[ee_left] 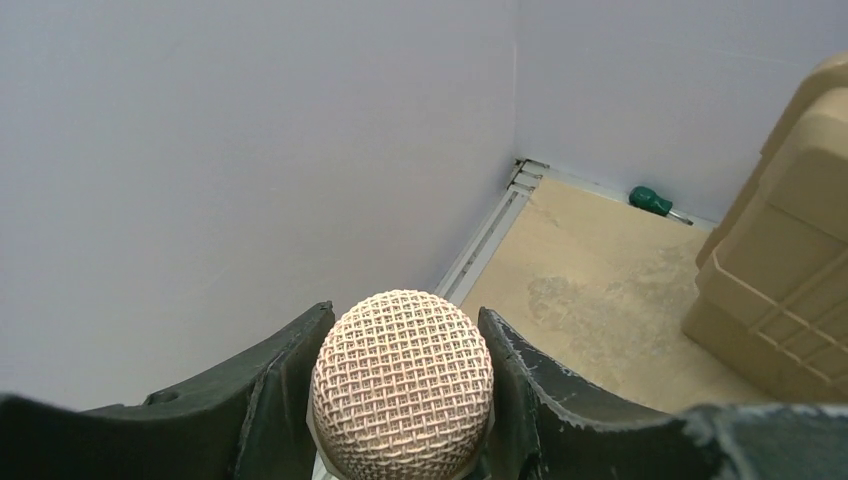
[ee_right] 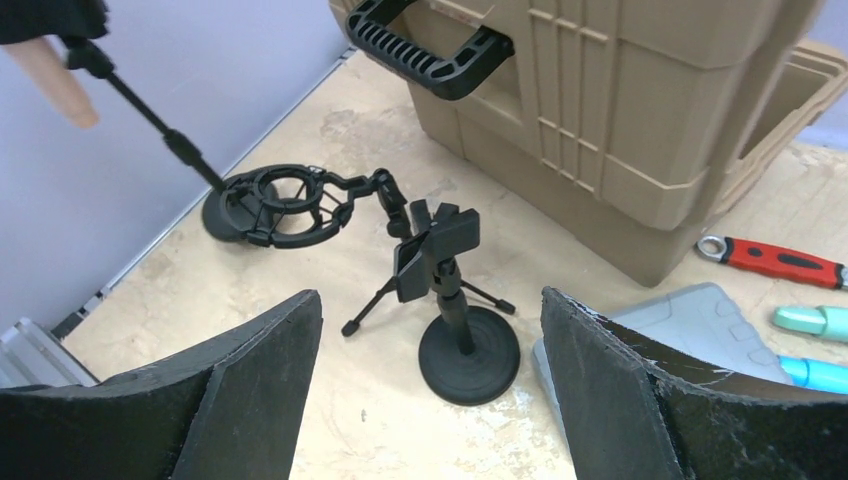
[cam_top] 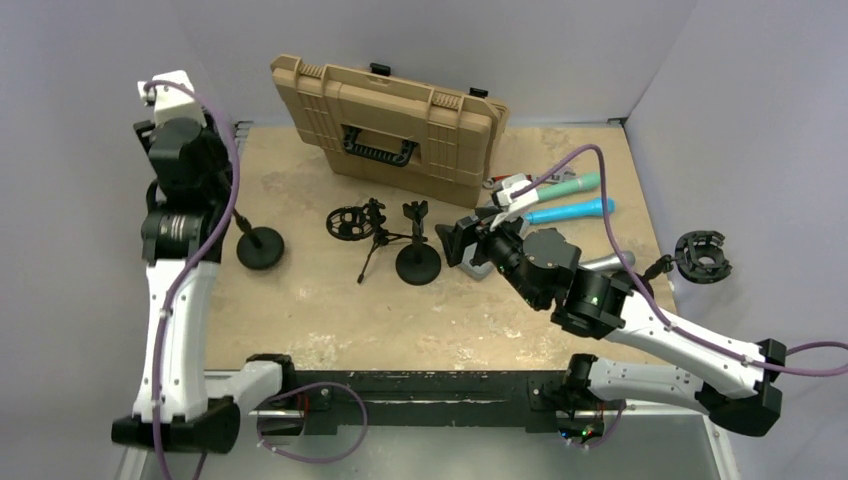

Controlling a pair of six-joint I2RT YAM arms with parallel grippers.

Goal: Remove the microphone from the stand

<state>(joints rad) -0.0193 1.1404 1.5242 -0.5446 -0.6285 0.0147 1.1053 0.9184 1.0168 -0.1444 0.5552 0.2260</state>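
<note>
Leaning at the back, the tan hard case (cam_top: 395,125) plays no part here. The left arm (cam_top: 175,270) rises over the round-base mic stand (cam_top: 259,247) by the left wall. The right arm (cam_top: 640,320) sits mid-table, well apart, so the left is far nearer. The stand's rod slants up from its base and goes under the left arm.

The microphone (ee_left: 402,385) sits at the top of that stand, with its mesh head inside the left gripper (ee_left: 404,318). The gripper is partly closed, and its fingers (ee_left: 280,380) press the mesh ball on both sides with no gap showing, so it reads as a grip on the head. The long axis is tilted: the head is in the pincer, and in the right wrist view the copper-pink body slants down and out below it, beside the rod's top.

Judgement: the pull should run along that axis, head first and away from the holder, not sideways across the rod.

The right gripper (ee_right: 430,300) is wide open and holds nothing. It faces the clip stand (ee_right: 455,320) and the shock-mount tripod (ee_right: 290,205).

Hidden or unclear:
- The top view shows no microphone at all, because the left arm covers it.
- The holder gripping the body is cut off at the corner of the right wrist view, so how it clamps is not visible.
- The exact tilt angle is hard to make out.
- The left wrist view cuts the body off at its bottom edge.
</note>
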